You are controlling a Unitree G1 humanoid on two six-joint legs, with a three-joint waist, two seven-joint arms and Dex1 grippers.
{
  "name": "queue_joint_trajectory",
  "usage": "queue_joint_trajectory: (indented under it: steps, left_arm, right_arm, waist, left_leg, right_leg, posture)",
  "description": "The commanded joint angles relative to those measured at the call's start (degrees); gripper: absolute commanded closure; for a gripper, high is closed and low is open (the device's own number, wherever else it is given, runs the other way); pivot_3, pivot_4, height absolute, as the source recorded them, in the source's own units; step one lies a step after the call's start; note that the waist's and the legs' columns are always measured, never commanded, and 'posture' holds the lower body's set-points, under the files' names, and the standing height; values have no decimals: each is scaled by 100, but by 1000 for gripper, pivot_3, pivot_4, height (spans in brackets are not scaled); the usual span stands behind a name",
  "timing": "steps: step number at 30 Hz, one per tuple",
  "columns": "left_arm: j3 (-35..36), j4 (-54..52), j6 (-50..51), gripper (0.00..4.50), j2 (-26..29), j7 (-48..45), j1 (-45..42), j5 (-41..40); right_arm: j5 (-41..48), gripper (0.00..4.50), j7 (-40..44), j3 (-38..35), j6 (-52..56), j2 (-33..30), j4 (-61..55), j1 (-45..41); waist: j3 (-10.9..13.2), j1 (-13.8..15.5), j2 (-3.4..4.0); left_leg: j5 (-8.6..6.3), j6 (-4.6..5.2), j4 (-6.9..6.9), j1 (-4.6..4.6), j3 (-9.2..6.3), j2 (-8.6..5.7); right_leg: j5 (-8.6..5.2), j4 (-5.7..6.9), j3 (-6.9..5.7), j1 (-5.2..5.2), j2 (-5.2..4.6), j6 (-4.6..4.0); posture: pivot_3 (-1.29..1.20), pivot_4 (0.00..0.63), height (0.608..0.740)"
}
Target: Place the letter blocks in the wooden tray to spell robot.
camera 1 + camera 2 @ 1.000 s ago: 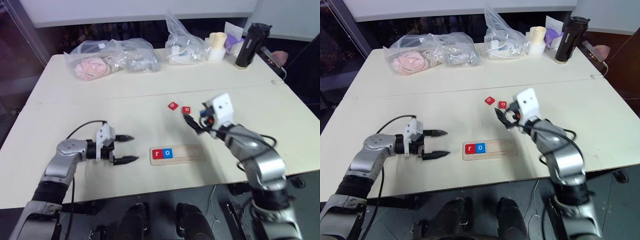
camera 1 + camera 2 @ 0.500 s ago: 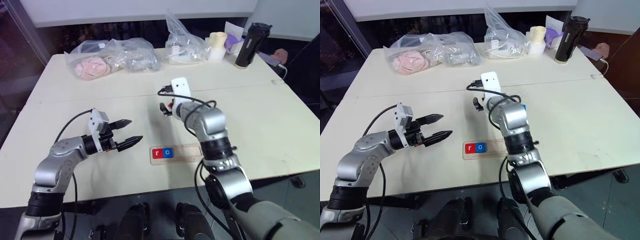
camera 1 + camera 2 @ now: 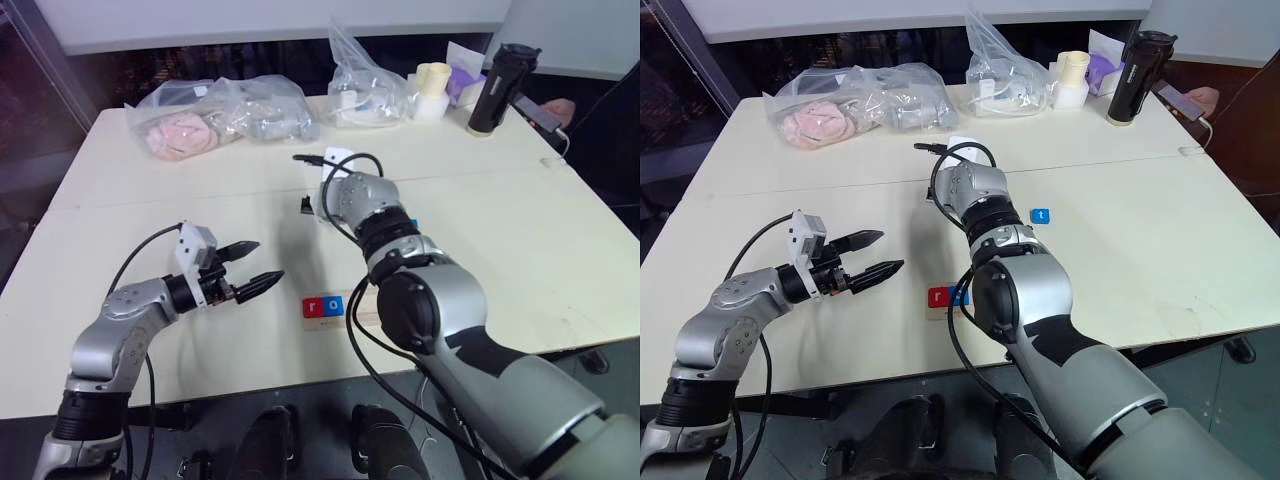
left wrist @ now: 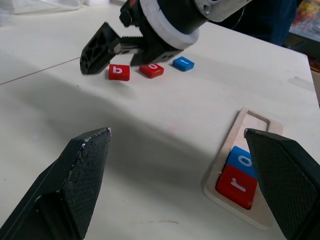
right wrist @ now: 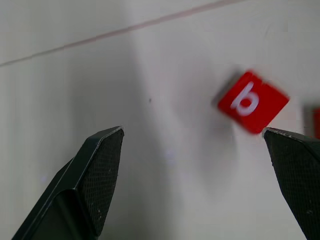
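Observation:
The wooden tray (image 4: 256, 131) lies near the table's front edge with a red r block (image 4: 236, 185) and a blue o block (image 4: 245, 160) at its left end. Beyond it lie a red b block (image 4: 119, 72), a red o block (image 4: 151, 70) and a blue t block (image 3: 1040, 215) in a row. My right gripper (image 4: 117, 50) hangs open just over the b block, which sits between and beyond its fingers (image 5: 252, 101). To the left of the tray my left gripper (image 3: 245, 268) is open and empty, pointing toward the tray. The right arm hides the tray's right part in the head views.
Plastic bags (image 3: 220, 120) of items, another bag (image 3: 365, 90), a white cup (image 3: 433, 85) and a black bottle (image 3: 495, 90) stand along the table's far edge. A person's hand (image 3: 555, 110) holding a phone is at the far right corner.
My right arm has swung left and forward across the table, bringing its gripper over the red b block. My left gripper has turned a little toward the table's far side and risen a little.

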Motion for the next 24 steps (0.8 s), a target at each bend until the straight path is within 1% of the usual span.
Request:
queue_joint_trajectory:
  steps: [1, 7, 11, 16, 24]
  left_arm:
    - [89, -278, -53, 25, -24, 106, 17, -61]
    - [57, -443, -28, 25, -65, 237, 118, -68]
    - [59, -499, 8, 25, -76, 302, 127, -93]
    - [19, -526, 10, 25, -125, 381, 119, -60]
    - [15, -579, 17, 25, -145, 454, 114, -65]
  right_arm:
    - [321, 0, -148, -268, -195, -95, 236, -309]
    - [584, 0, -215, -528, -575, -252, 551, -471]
    - [460, 0, -161, -376, -768, -366, 625, -501]
    - [587, 0, -202, -495, -757, -489, 702, -466]
    - [451, 0, -49, -342, -853, -443, 758, -375]
  waist:
    - [0, 4, 0]
    - [0, 3, 0]
    - [0, -1, 0]
    - [0, 0, 0]
    - [0, -6, 0]
  left_leg:
    - [0, 0, 1, 0, 0, 0]
    - [0, 1, 7, 1, 0, 1]
    - [1, 2, 7, 1, 0, 1]
    - [1, 2, 7, 1, 0, 4]
    - [1, 2, 8, 1, 1, 11]
  right_leg:
    - [0, 0, 0, 2, 1, 0]
    - [0, 0, 0, 5, 3, 1]
    - [0, 1, 0, 6, 4, 1]
    - [0, 1, 0, 6, 7, 2]
    - [2, 2, 1, 6, 14, 3]
  posture:
    - [0, 150, 738]
    - [0, 150, 738]
    - [0, 150, 738]
    - [0, 150, 738]
    - [0, 150, 738]
